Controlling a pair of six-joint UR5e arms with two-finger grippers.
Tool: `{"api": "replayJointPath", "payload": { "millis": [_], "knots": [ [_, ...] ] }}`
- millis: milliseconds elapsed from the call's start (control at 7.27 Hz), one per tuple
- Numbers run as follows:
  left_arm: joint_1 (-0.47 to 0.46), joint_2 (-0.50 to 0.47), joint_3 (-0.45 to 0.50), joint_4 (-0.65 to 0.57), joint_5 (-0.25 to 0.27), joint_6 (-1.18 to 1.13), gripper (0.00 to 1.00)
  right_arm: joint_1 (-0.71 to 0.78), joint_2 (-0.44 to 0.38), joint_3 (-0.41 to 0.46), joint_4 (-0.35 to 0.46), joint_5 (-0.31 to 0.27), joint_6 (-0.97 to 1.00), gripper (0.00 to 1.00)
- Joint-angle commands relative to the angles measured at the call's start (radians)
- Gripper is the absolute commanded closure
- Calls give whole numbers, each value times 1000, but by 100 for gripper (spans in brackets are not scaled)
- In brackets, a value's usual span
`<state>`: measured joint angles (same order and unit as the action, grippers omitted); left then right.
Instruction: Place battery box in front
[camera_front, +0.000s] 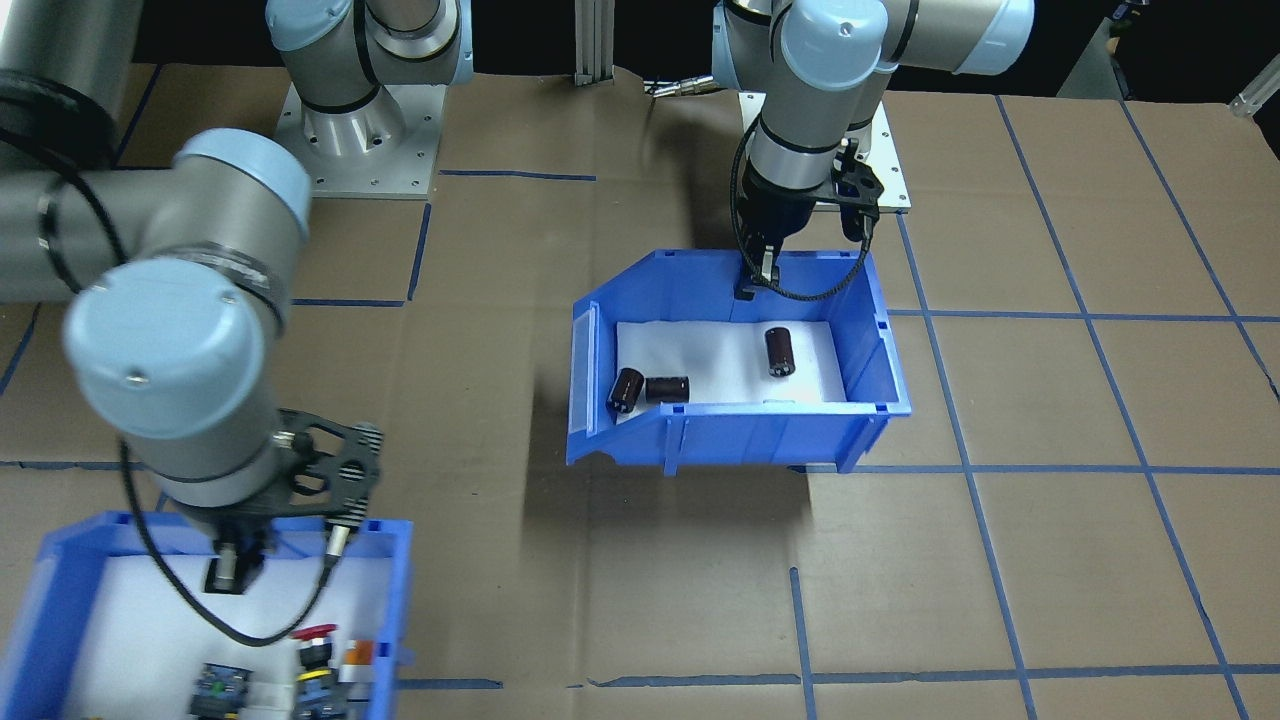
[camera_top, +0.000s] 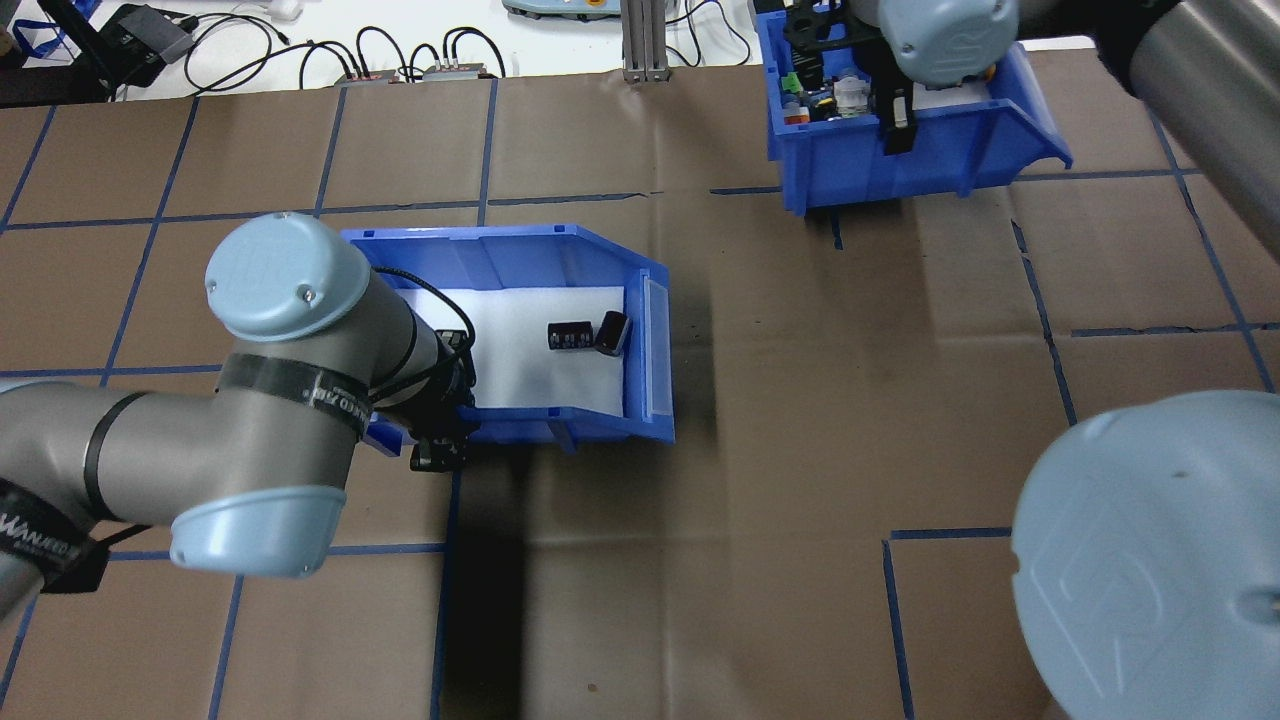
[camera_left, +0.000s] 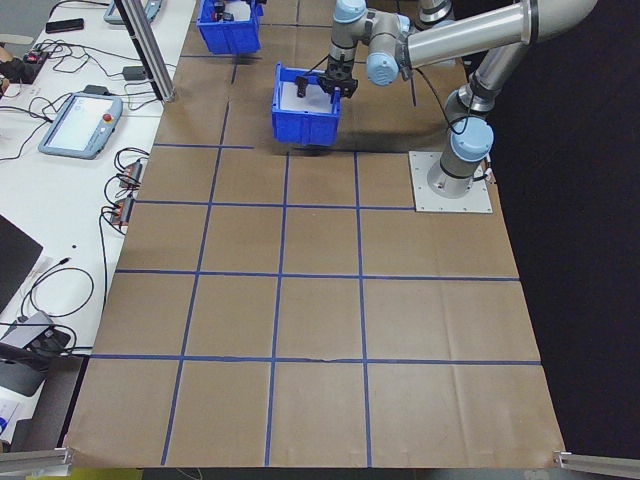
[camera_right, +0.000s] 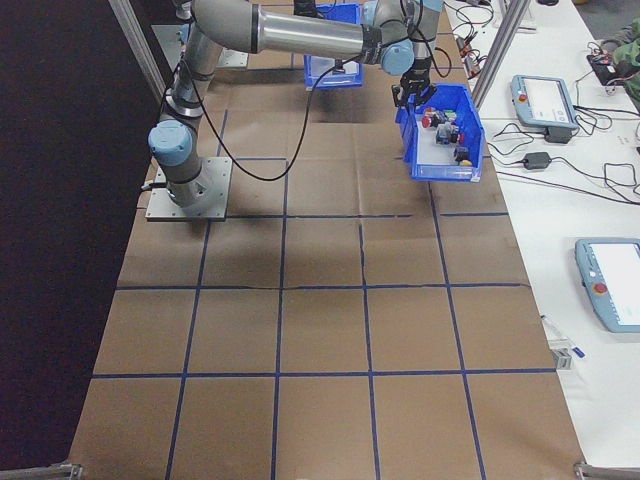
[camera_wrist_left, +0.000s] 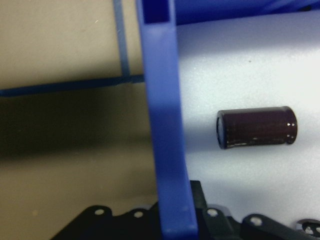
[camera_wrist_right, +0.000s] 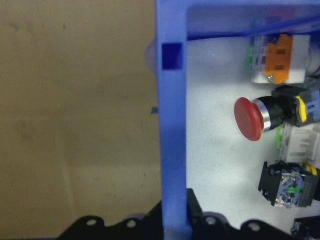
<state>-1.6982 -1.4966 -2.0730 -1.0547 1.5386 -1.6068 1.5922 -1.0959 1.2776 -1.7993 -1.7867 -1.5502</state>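
Table (camera_front: 1050, 560): brown cover, blue tape grid.
Battery box (camera_front: 735, 432): blue bin, lifted clear of the table, shadow beneath; hangs over the middle of the table, nearer the robot's edge than the far one. Clear-lipped end points toward the robot's right.
Switch box (camera_top: 940, 140): second blue bin, at the far edge on the robot's right side; likewise raised, judging by the side view.
Foam floor (camera_front: 720, 360): white, lines the battery box.
Cylinders: three, dark brown. Two lying together at the lipped end (camera_front: 648, 390); one apart, nearer the rear wall (camera_front: 779, 352).
Left gripper (camera_front: 760, 275): closed on the long side wall of the battery box nearest the robot's base, one finger inside, one outside; wall seen between the fingers in the wrist view.
Right gripper (camera_front: 232, 570): clamped on a wall of the switch box in the same manner.
Step in hand: carry phase. Box gripped and airborne, not yet set down.
Next move: translate toward the table's front edge, away from the base, keeping the box level so the loose cylinders do not roll to the sloped end. Lower until the base sits flat, then release and lift straight up past the wall.
Risk: one-wall grip, so tilt under load is possible.
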Motion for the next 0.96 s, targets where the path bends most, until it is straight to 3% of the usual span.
{"api": "replayJointPath", "payload": {
  "millis": [0, 275, 550, 826],
  "knots": [
    [-7, -198, 214, -10, -8, -16, 100, -104, -132, 138, -8, 10, -132, 94],
    [-46, -315, 313, -1, -63, -105, 100, -178, -247, 279, -9, 48, -175, 94],
    [-111, -431, 435, -1, -64, -157, 100, -216, -378, 447, -18, 75, -180, 94],
    [-173, -539, 545, -8, -48, -165, 99, -224, -474, 610, -121, 75, -238, 94]
  ]
}}
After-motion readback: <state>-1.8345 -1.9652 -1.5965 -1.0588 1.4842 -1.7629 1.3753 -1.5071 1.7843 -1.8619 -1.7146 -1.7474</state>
